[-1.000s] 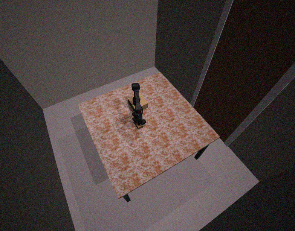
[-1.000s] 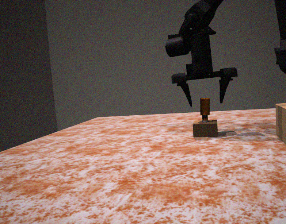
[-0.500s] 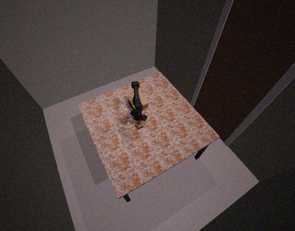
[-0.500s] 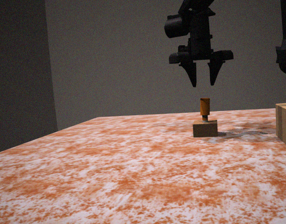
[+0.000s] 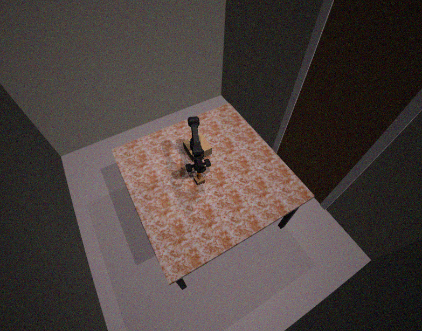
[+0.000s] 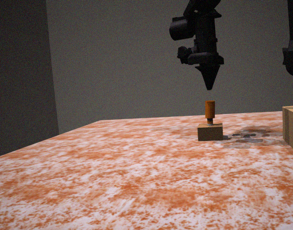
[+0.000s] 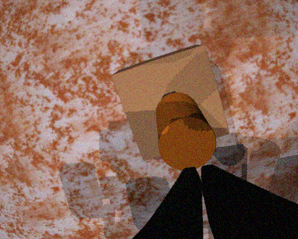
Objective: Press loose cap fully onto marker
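Observation:
The orange cap (image 6: pixel 210 109) (image 7: pixel 186 144) sits upright on the marker (image 6: pixel 210 121), over its upper part. A short dark and light piece of the marker shows between the cap and the holder block (image 6: pixel 210 132) (image 7: pixel 142 94) (image 5: pixel 199 180). The wooden holder block stands on the table. My gripper (image 6: pixel 209 89) (image 7: pixel 198 177) is shut and empty, with its fingertips together. In the exterior view it hangs a little above the cap's top, not touching it. In the top view the arm hides part of the cap.
The arm's base stands on a larger wooden block (image 5: pixel 206 146) (image 6: pixel 292 126) behind the holder. The table (image 5: pixel 232 220) (image 6: pixel 116 173) has an orange and white mottled top. Shadows of the arm fall beside the holder block.

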{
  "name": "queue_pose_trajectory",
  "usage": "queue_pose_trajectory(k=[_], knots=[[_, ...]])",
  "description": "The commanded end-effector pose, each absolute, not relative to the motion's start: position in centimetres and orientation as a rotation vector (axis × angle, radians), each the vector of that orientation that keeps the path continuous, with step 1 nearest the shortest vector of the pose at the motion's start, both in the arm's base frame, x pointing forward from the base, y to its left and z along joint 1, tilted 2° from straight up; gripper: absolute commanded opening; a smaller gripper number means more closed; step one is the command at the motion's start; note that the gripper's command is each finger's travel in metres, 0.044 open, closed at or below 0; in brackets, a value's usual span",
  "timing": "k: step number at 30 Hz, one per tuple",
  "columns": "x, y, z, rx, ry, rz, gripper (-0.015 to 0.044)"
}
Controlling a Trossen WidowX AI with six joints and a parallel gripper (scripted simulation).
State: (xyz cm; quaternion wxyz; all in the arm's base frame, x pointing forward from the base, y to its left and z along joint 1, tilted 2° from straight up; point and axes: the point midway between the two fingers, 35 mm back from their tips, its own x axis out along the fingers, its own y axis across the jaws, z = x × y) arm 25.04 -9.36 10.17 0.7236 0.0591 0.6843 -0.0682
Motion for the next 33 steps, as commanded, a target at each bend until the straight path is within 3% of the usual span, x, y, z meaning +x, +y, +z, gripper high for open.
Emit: queue_pose_trajectory(k=[1, 33], knots=[[25.0, -9.4, 10.0, -0.027, 1.513, 0.004, 0.0], [25.2, -9.4, 7.0, -0.027, 1.513, 0.004, 0.0]])
